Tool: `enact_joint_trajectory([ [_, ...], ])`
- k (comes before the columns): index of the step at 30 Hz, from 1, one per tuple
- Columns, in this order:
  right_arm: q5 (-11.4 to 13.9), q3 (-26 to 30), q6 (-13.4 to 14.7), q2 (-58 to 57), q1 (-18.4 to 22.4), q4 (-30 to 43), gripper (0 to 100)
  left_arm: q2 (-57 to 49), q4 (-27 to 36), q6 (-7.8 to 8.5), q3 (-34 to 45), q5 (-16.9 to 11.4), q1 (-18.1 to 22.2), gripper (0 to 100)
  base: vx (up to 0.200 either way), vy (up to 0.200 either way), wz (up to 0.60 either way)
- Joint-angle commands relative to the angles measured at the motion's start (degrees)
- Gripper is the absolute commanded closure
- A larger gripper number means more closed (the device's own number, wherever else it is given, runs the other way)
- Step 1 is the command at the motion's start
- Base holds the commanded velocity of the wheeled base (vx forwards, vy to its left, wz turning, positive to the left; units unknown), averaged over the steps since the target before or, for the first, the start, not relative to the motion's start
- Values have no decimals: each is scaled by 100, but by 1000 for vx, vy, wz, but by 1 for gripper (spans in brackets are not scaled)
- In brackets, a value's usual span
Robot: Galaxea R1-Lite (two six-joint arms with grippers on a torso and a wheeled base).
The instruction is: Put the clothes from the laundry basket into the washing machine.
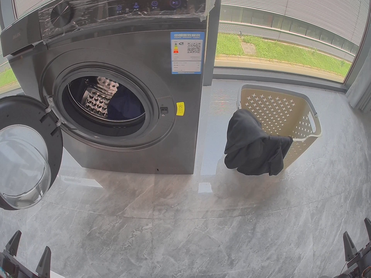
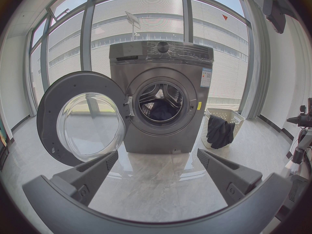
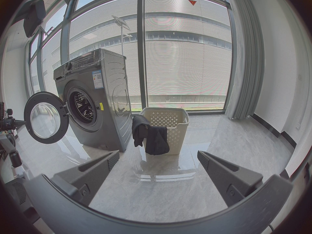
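Observation:
A grey washing machine (image 1: pixel 116 97) stands ahead on the left, its round door (image 1: pixel 23 155) swung open to the left. Dark blue cloth (image 1: pixel 123 103) lies inside the drum. A cream laundry basket (image 1: pixel 286 112) stands to the machine's right, with a dark grey garment (image 1: pixel 253 143) draped over its near rim. My left gripper (image 1: pixel 29 248) sits low at the near left, open and empty, far from the machine (image 2: pixel 162 95). My right gripper (image 1: pixel 359 236) is low at the near right, open and empty, well short of the basket (image 3: pixel 167 127) and its garment (image 3: pixel 149 135).
Polished grey stone floor (image 1: pixel 185 221) stretches between me and the machine and basket. Tall windows (image 1: pixel 290 27) run behind them, with a curtain (image 1: pixel 361 85) at the far right.

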State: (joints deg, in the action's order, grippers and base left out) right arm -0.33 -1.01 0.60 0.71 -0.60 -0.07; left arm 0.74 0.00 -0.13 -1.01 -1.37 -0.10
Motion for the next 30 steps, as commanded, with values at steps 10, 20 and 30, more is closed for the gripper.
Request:
enact_joint_trajectory([
  [10,-2,101,2,-71,-2,-1,0,-66,9,22,101,-4,1,0,0,-120,0],
  [20,-2,101,2,-71,-2,-1,0,-66,0,5,101,5,1,0,160,0,0],
  [30,-2,101,2,-71,7,-1,0,-66,9,49,101,-4,1,0,80,0,0],
])
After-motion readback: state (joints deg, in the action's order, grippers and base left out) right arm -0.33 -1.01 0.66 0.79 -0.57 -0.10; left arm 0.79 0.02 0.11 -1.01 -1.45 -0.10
